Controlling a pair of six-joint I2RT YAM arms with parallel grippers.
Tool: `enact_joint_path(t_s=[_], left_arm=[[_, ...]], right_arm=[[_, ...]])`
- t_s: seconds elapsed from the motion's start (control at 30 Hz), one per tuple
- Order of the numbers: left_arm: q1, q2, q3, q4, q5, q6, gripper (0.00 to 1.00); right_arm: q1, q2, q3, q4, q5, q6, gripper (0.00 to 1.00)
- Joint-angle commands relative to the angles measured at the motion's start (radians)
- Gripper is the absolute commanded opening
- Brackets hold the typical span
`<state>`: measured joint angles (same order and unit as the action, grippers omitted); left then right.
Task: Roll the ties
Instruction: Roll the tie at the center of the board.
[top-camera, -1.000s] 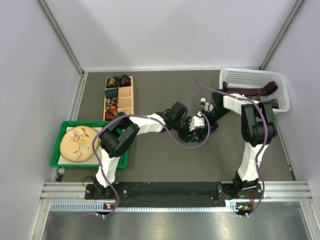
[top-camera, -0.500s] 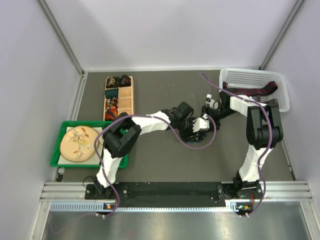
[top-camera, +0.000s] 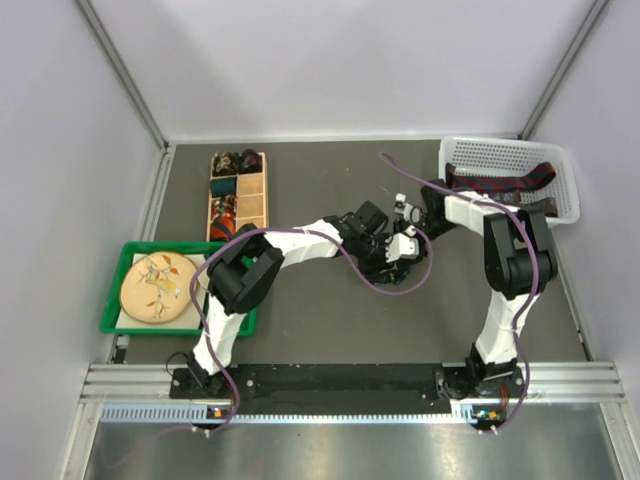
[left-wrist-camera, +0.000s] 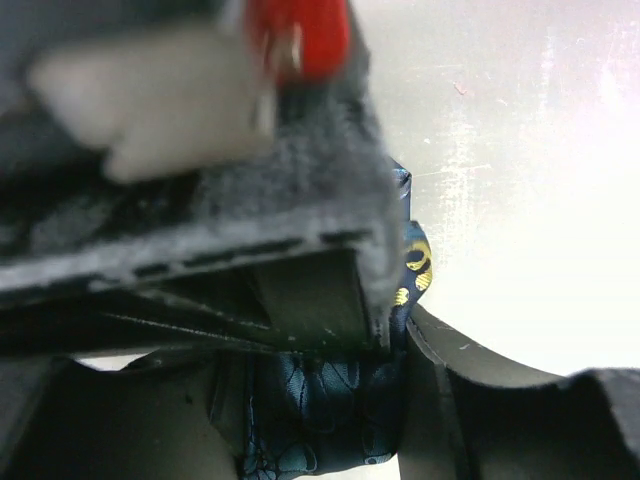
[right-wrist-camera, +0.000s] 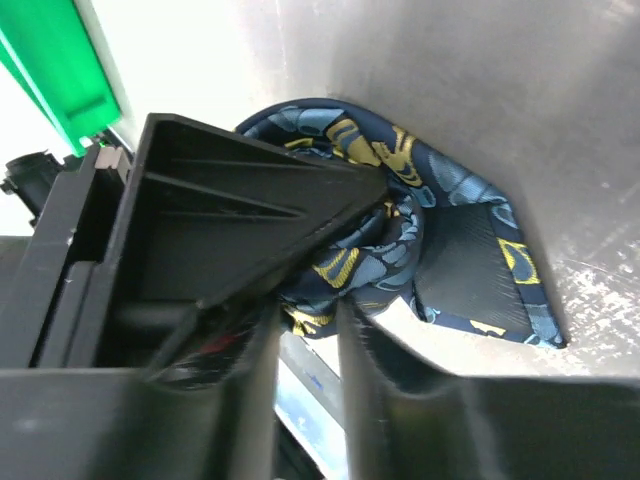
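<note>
The dark blue floral tie (right-wrist-camera: 400, 215) is bunched into a coil between both grippers at mid-table. In the left wrist view the tie (left-wrist-camera: 330, 400) sits pinched between my left fingers. My left gripper (top-camera: 388, 250) is shut on it. My right gripper (top-camera: 404, 226) reaches in from the right, and a fold of the tie lies between its narrow-set fingers (right-wrist-camera: 370, 400). A loose flat tail of the tie (right-wrist-camera: 480, 270) lies on the table. In the top view the arms hide the tie. A dark red and navy tie (top-camera: 510, 183) lies in the white basket (top-camera: 500, 150).
A wooden divider box (top-camera: 252, 195) at the back left holds several rolled ties (top-camera: 232, 163). A green tray (top-camera: 115, 300) with a patterned plate (top-camera: 155, 287) stands at the left. Purple cables loop around both arms.
My right gripper has moved left, closer to my left gripper. My left gripper stayed almost in place with the tie.
</note>
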<state>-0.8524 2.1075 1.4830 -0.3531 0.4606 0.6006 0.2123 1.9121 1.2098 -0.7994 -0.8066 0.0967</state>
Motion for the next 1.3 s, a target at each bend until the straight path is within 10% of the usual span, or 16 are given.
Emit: enact_joint_path(t_s=[0.0, 0.4, 0.77, 1.03, 1.2, 1.27], left_arm=[[0.004, 0.066, -0.015, -0.119, -0.056, 0.002, 0.39], [0.042, -0.016, -0.095, 0.035, 0.047, -0.05, 0.74], [0.067, -0.109, -0.196, 0.243, 0.211, -0.082, 0.75], [0.064, -0.072, -0.167, 0.313, 0.217, -0.168, 0.63], [0.049, -0.026, -0.119, 0.232, 0.144, -0.145, 0.29], [0.044, -0.001, -0.106, 0.177, 0.093, -0.108, 0.19]], right_arm=[[0.036, 0.047, 0.054, -0.001, 0.104, -0.037, 0.12], [0.024, 0.059, 0.03, 0.005, 0.207, -0.043, 0.0], [0.002, 0.065, 0.039, 0.008, 0.279, -0.028, 0.0], [-0.001, 0.07, 0.04, 0.012, 0.279, -0.018, 0.0], [-0.007, 0.064, 0.057, 0.003, 0.241, -0.028, 0.0], [-0.02, 0.041, 0.06, -0.006, 0.195, -0.026, 0.24]])
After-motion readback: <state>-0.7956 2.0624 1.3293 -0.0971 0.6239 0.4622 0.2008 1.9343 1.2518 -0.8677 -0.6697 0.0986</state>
